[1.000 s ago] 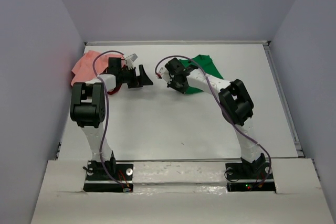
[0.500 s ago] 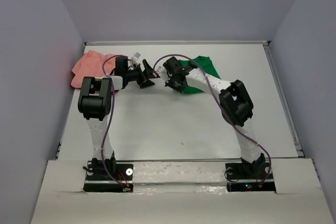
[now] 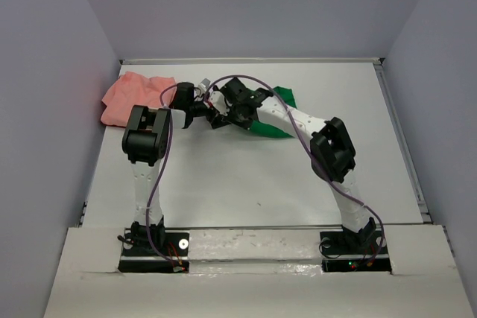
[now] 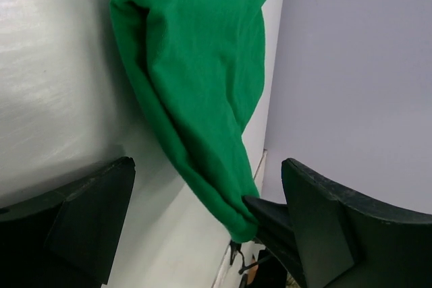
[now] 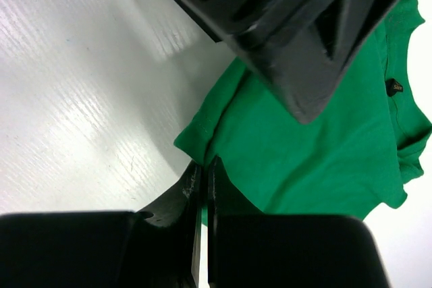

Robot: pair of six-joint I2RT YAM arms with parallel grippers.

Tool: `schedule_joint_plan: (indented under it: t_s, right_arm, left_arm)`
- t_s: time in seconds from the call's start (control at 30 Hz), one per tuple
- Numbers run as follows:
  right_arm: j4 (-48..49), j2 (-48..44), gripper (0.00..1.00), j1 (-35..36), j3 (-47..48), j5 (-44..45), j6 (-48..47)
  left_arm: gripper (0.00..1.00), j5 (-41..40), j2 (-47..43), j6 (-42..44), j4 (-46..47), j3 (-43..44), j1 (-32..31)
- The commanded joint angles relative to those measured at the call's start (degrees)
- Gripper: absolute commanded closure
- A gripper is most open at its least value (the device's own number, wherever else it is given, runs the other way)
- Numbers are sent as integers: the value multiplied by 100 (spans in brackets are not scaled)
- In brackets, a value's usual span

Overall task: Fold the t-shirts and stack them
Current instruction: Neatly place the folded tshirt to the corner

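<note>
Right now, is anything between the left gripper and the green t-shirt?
Nothing visible does. The green t-shirt hangs between the open fingers of the left gripper. The right gripper, shut on the shirt's corner, sits close beside one left finger, so they could bump.

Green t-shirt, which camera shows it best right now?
The right wrist view: the green t-shirt lies spread across it, with its neckline and label showing. The left wrist view shows only one lifted fold of it, hanging from a pinched edge. The top view shows just small green patches.
</note>
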Motion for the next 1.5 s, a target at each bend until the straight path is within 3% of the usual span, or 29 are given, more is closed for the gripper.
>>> schedule_joint_plan:
  t_s: [0.0, 0.53, 0.97, 1.47]
  right_arm:
    - [-112, 70, 100, 107, 302, 43, 79]
    - [-148, 237, 100, 161, 583, 280, 35]
    - [72, 167, 100, 161, 407, 860, -141]
    - [-16, 88, 100, 161, 732, 904, -97]
  left_arm:
    - [1, 129, 65, -549, 384, 324, -35]
    - [1, 50, -49, -761, 419, 176, -325]
    - [1, -345, -242, 574, -1197, 377, -273]
    - [1, -398, 162, 250, -1005, 448, -501]
